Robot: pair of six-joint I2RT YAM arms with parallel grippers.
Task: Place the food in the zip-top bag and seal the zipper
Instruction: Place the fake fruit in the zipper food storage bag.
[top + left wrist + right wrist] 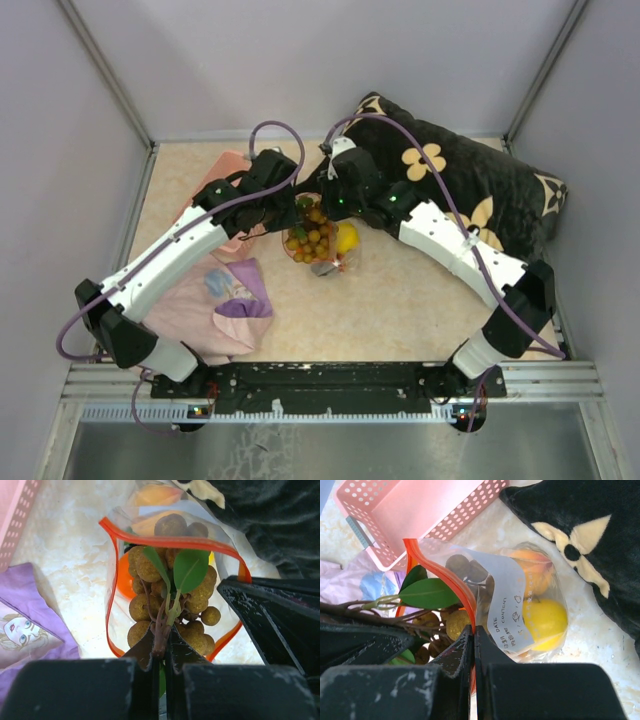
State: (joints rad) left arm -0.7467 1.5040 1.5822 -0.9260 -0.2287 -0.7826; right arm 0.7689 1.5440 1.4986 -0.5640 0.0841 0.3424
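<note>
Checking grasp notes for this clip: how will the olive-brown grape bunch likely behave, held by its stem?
Probably dangles and swings, since the left gripper pinches only the thin stem of the olive-brown grape bunch. Its knobbly cluster may snag the floppy zip-top bag mouth, whose rim the right gripper pinches.

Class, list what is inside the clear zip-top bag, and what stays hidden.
Inside the zip-top bag: a yellow fruit, an orange fruit and dark grapes. The olive-brown bunch, held by the left tool, is part-way through the mouth. The white label hides what lies behind it.
</note>
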